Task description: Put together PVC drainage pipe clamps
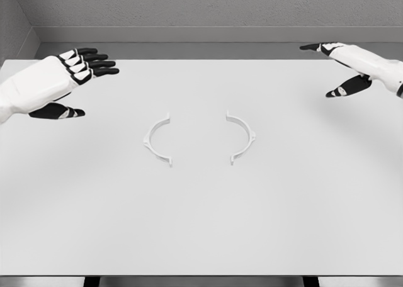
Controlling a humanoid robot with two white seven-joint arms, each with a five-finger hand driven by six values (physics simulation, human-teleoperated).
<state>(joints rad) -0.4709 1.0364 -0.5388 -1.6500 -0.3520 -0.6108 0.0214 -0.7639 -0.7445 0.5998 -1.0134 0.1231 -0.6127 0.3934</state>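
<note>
Two clamp halves, left half (pixel 157 140) and right half (pixel 241 137), lie apart, unjoined; left hand (pixel 60 79) and right hand (pixel 352 67) open, far back, nothing grasped.

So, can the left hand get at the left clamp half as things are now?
Probably yes. The left hand hovers open, up and left of the left clamp half, and only bare table lies between them.

Two thin white plastic half-ring clamp pieces lie flat before me: the left half-ring (pixel 157 140) and the right half-ring (pixel 242 138) face each other with open sides inward, apart, each apparently carrying small end tabs.
</note>
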